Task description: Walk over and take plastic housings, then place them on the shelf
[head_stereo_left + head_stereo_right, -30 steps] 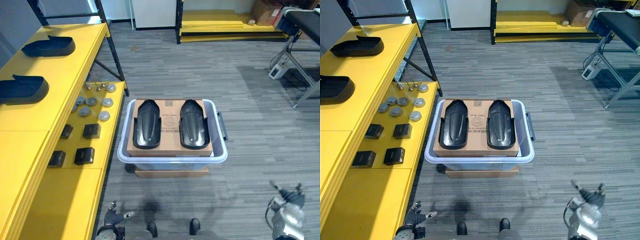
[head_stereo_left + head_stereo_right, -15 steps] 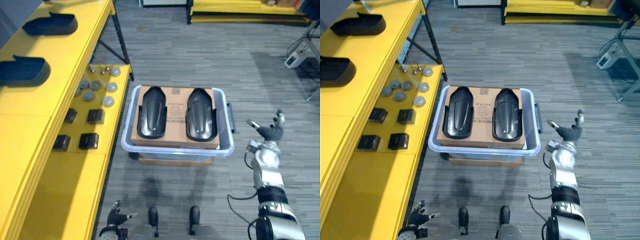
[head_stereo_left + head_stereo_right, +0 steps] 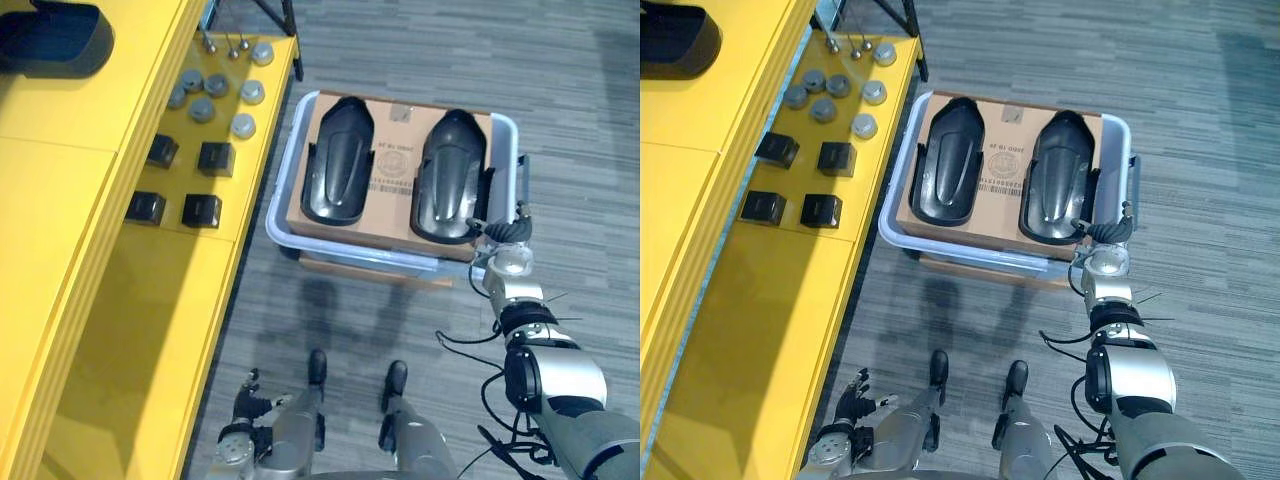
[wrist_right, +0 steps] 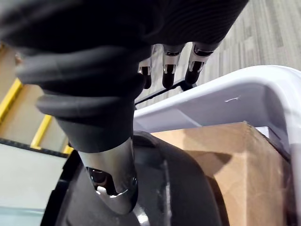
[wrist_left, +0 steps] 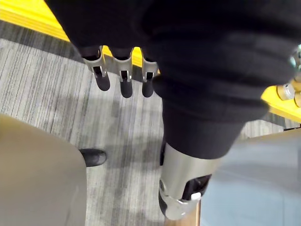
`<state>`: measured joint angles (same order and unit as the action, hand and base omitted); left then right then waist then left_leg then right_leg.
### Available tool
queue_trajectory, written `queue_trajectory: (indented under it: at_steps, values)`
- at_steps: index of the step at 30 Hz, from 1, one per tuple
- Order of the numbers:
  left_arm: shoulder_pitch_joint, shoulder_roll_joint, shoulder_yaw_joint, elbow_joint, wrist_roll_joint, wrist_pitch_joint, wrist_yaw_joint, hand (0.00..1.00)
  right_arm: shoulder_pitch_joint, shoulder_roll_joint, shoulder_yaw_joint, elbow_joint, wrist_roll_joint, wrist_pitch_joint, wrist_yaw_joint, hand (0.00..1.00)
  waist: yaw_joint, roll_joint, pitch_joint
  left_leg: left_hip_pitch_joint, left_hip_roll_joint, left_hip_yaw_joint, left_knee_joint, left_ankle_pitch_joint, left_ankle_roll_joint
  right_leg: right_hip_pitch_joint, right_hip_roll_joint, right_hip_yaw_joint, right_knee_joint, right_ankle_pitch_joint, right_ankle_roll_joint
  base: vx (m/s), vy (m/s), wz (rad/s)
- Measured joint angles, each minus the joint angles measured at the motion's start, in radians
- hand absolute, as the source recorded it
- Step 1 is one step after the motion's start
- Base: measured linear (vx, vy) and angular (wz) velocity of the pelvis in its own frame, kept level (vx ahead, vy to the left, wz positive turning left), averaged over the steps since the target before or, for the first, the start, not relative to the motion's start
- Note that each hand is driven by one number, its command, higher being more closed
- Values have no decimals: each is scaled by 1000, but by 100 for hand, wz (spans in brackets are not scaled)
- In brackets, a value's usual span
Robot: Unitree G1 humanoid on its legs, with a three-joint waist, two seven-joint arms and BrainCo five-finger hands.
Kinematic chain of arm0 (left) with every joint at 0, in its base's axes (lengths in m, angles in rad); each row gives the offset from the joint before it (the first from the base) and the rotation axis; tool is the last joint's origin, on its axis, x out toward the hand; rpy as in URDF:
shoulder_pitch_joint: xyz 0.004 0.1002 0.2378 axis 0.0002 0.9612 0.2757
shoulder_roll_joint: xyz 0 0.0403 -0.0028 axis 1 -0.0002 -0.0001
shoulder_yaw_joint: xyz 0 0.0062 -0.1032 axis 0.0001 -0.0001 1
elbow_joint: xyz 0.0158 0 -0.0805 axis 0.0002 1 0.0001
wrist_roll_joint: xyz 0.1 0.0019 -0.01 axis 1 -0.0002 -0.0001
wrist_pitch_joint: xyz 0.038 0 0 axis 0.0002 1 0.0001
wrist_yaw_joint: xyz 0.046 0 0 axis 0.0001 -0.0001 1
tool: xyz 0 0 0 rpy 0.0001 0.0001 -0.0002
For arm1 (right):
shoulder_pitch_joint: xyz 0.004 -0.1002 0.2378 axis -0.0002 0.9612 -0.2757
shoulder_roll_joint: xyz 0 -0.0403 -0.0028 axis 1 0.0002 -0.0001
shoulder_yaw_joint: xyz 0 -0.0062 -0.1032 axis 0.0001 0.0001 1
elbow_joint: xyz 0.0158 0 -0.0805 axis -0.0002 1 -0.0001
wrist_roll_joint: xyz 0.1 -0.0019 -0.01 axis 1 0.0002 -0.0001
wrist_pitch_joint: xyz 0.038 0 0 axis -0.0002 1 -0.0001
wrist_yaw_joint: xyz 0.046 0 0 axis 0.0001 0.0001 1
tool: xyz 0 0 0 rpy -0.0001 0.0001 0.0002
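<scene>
The yellow shelf (image 3: 90, 250) runs along the left of the grey plastic bin (image 3: 286, 214), which stands on the striped grey floor (image 3: 420, 50). A cardboard box (image 3: 395, 185) fills the bin. On the box two black plastic housings lie side by side, hollow side up: the left housing (image 3: 338, 172) and the right housing (image 3: 450, 190).

A third black housing (image 3: 55, 35) sits on the shelf, well left of the bin and beyond its far end.

My right hand (image 3: 505, 232) is at the bin's near right corner. Its fingers (image 4: 170, 66) are straight and loose past the bin's rim, holding nothing. My thumb (image 4: 110, 181) is over the right housing's near end; I cannot tell whether it touches.

My left hand (image 3: 243, 398) hangs low, nearer to me than the bin and beside the shelf's edge. Its fingers (image 5: 123, 77) are relaxed and empty.

Four small black boxes (image 3: 215, 158) and a cluster of round metal discs (image 3: 243, 125) lie on the shelf's lower level, just left of the bin.
</scene>
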<state>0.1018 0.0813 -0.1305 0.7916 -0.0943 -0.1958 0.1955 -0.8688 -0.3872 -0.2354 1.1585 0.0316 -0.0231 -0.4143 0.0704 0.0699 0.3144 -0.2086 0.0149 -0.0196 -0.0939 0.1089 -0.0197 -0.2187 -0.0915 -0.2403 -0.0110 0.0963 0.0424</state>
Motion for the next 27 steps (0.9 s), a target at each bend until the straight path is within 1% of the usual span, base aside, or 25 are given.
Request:
queue_trajectory:
  at_steps: [6,12,18,20,22,24,26,27]
  values:
    - [-15,6,-17,2,-14,-8,5,0,-66,-23,2,38,20,2,0,100,0,0,21,-30,0,-7,0,9,-4,-30,0,-4,7,0,-1,38,10,2]
    - [-16,8,-17,3,-21,-8,7,0,-70,-39,27,41,50,-5,-1,100,0,0,22,-31,0,-5,-1,9,-5,-32,0,-1,7,0,-2,45,8,-2]
    - [-23,10,-17,3,-22,-6,10,0,-70,-38,55,20,59,-14,2,100,1,-6,32,-20,1,10,-1,9,-5,-31,1,16,8,7,-12,35,14,-8]
    - [-23,9,-17,2,-22,-6,17,0,-58,-31,56,-32,59,-15,1,100,0,-6,32,-6,1,24,-1,9,-5,-25,1,31,8,10,-15,29,19,-18]
    - [-23,8,-17,-1,-22,-5,23,0,-11,-27,56,-124,57,-18,-1,100,0,-6,32,13,1,28,-1,8,-5,-10,1,39,8,10,-14,26,15,-13]
    - [-22,5,-19,-11,-22,-4,23,0,47,-22,56,-233,54,-19,-8,100,-1,-7,31,28,3,31,-1,8,-5,1,3,46,9,10,-14,11,12,-8]
    - [-11,-1,-26,-74,-22,4,23,0,140,-11,53,-388,20,-18,-32,100,-6,-7,30,40,5,35,-1,7,-6,11,5,51,9,12,-11,-3,19,-6]
    - [-8,-1,-26,-95,-21,4,23,0,166,-8,50,-428,10,-17,-39,100,-8,-7,30,42,6,35,-1,7,-6,12,5,51,9,13,-10,0,0,0]
